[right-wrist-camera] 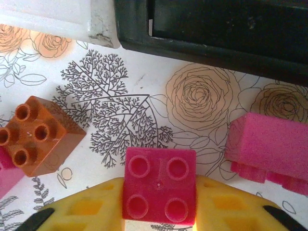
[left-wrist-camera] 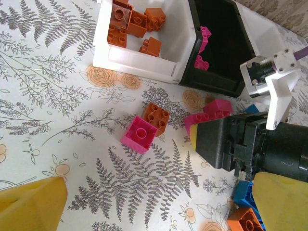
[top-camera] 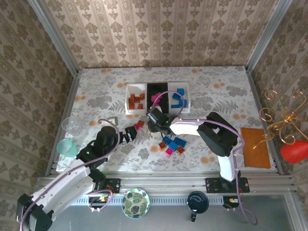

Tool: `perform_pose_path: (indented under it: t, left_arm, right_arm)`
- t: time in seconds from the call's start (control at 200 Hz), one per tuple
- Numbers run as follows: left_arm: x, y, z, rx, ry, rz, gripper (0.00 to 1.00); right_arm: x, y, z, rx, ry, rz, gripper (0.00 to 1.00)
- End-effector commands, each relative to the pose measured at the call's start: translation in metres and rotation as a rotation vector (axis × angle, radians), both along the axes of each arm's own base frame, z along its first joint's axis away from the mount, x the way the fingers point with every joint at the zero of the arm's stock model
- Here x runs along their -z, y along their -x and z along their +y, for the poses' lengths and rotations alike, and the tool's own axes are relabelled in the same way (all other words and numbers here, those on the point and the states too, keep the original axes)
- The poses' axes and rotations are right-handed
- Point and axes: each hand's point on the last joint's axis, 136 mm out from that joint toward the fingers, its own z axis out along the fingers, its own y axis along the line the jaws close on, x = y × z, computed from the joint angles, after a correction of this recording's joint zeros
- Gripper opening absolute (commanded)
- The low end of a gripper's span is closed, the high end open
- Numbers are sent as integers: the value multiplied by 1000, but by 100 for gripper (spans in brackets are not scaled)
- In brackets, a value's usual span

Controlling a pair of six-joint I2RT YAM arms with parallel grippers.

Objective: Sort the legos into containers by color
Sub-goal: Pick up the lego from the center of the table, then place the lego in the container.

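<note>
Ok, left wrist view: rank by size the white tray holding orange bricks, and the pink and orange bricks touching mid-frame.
Largest: white tray.
Then pink brick and orange brick: they look alike, so unranked.

— Colours on show?
— Orange-brown brick [right-wrist-camera: 38, 134], magenta brick [right-wrist-camera: 160, 183], blue brick [top-camera: 179, 141].
— Everything else?
— White tray [left-wrist-camera: 144, 65], black tray [left-wrist-camera: 221, 43]; surface [left-wrist-camera: 72, 96] pale, printed with grey ferns, orange roses.
</note>
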Motion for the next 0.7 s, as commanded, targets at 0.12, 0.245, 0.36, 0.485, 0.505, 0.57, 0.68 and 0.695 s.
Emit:
perform_pose_path:
  t: [0.12,0.245,0.36,0.485,0.505,0.57,0.68,0.695]
  left_arm:
    - [13,5,10,-26,-41,24,100]
    - [17,5,10,-23,-42,30,100]
    - [19,6,8,-20,-32,34,100]
    - [20,8,6,-7,-27,44,100]
    - [20,8,5,-5,-28,47,100]
    - [21,10,4,2,-26,55,100]
    - [25,12,3,7,-25,68,100]
    - [25,12,3,8,-23,68,100]
  right_arm:
    - [-69,16,-10,-68,-108,-112,27]
    - [-109,5,-21,-61,-163,-156,26]
    - [-117,-24,-30,-17,-166,-145,25]
    - [-108,-62,-28,22,-148,-112,25]
    - [-107,-69,-28,29,-145,-107,25]
    - [-105,-87,-26,45,-139,-97,27]
    - [-102,-109,-24,60,-117,-76,48]
    - [-102,-111,-24,61,-115,-72,52]
